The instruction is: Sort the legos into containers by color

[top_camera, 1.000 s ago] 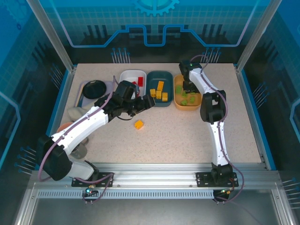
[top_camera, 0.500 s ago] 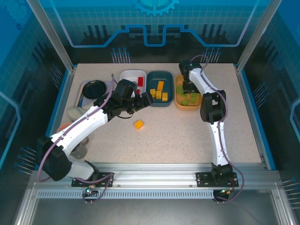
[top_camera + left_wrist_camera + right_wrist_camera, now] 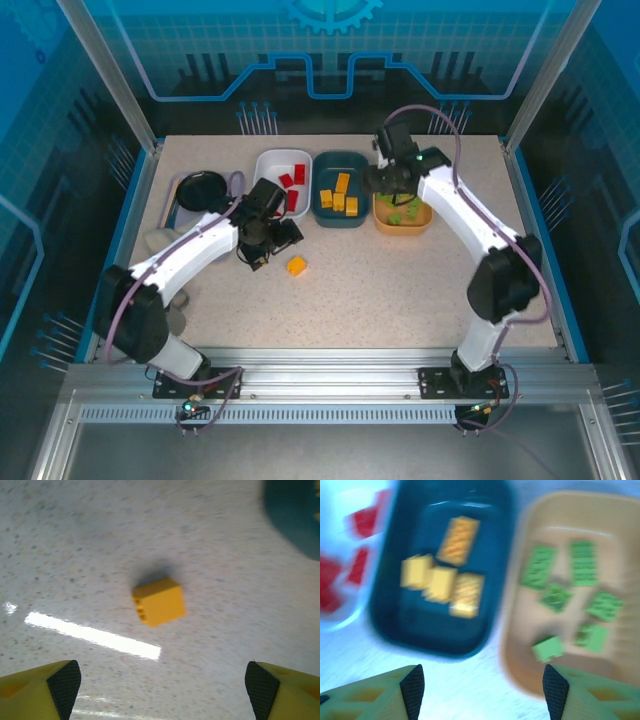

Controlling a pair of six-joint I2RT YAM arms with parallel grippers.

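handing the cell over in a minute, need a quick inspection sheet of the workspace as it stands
surface: speckled table, one loose orange-yellow brick on it
job's things: white tub holds red bricks; dark teal tub holds orange-yellow bricks; orange-yellow tub holds green bricks
clutter: black dish on lavender tray
grippers: left gripper open above the loose brick; right gripper open above the tubs
cables: purple cable looping off the right arm
surroundings: aluminium rail at near edge, clear panels around

A loose lego (image 3: 296, 265) lies on the table (image 3: 400, 290) before the containers (image 3: 335, 163).
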